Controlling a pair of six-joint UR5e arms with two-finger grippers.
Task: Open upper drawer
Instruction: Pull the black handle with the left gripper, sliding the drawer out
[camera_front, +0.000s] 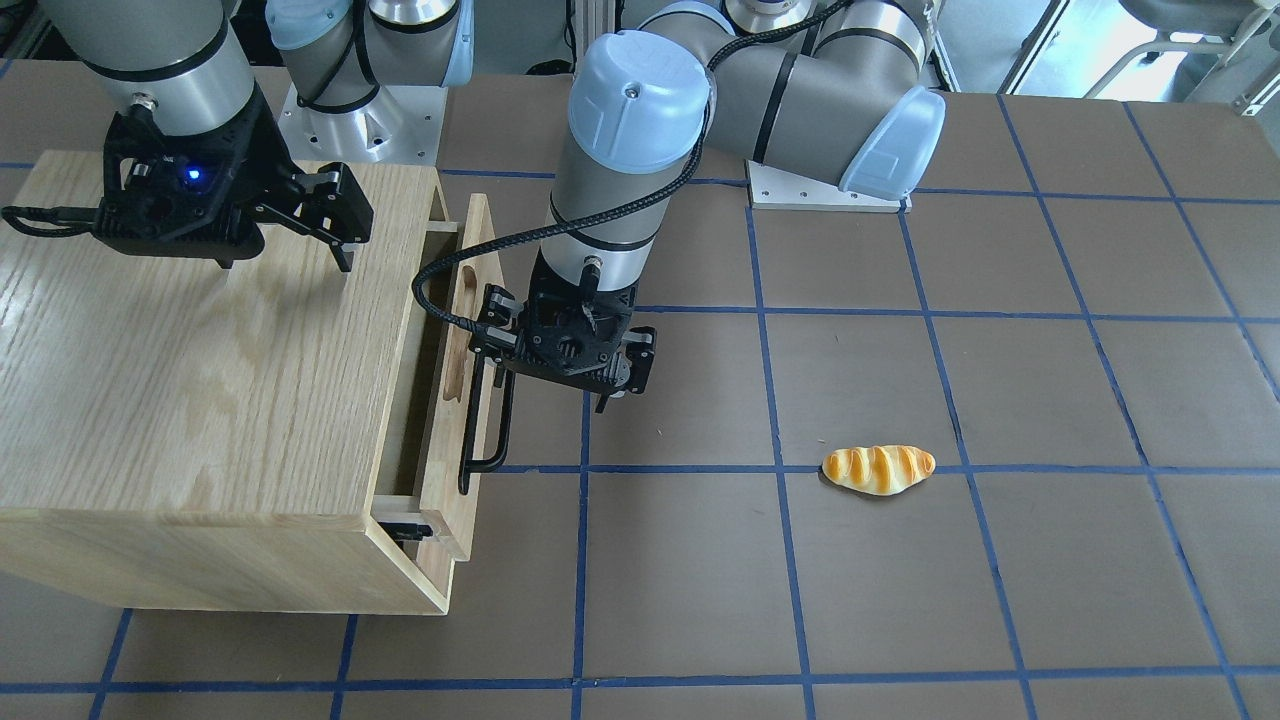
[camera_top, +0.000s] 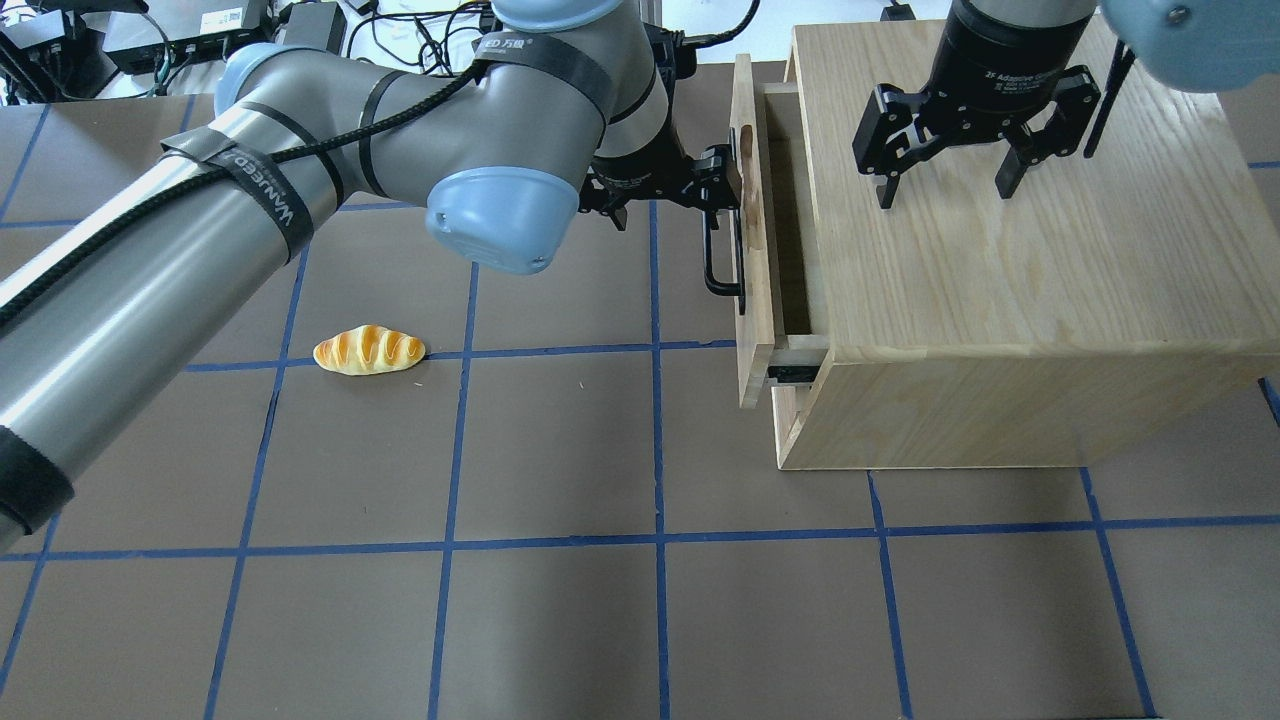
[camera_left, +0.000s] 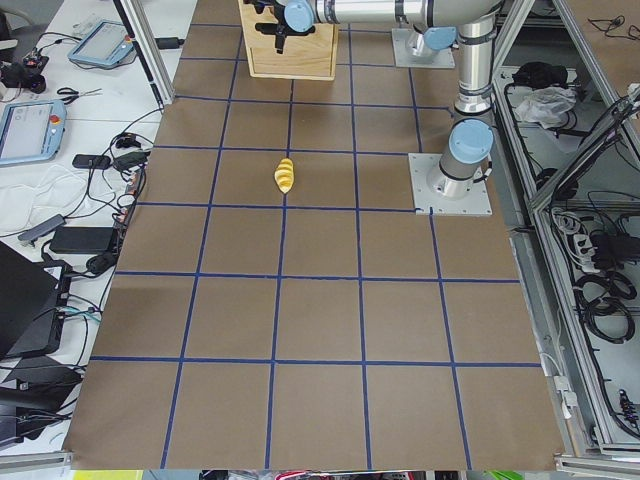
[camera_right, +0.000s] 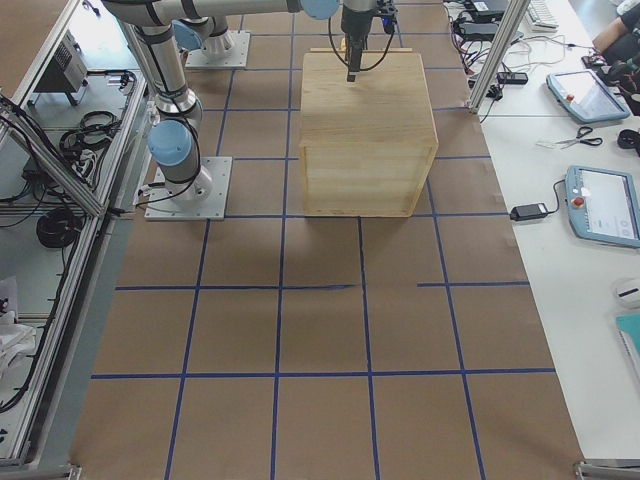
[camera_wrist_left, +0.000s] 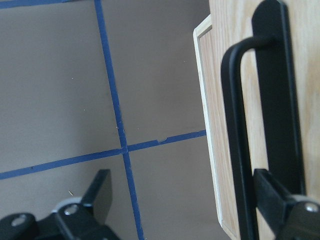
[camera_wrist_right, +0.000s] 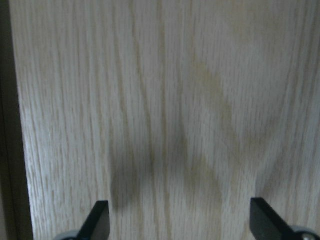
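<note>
The upper drawer (camera_front: 470, 330) is pulled a short way out of the oak-grain cabinet (camera_front: 200, 380). It has a pale front panel (camera_top: 750, 230) and a long black bar handle (camera_top: 716, 265). A black side rail (camera_front: 408, 528) shows at its near end. My left gripper (camera_front: 565, 385) is at the handle with its jaws open. In the left wrist view (camera_wrist_left: 185, 200) the bar (camera_wrist_left: 234, 150) stands between the fingers, and the right finger (camera_wrist_left: 272, 200) sits between the bar and the panel. My right gripper (camera_top: 945, 180) is open and empty, just above the cabinet top (camera_wrist_right: 165, 110).
A bread roll (camera_front: 878, 469) lies on the brown, blue-taped table (camera_front: 900, 600), well away from the cabinet; it also shows in the overhead view (camera_top: 368, 350). The left arm's elbow (camera_top: 500, 210) is up near its base. The arm bases (camera_front: 360, 120) stand at the far edge.
</note>
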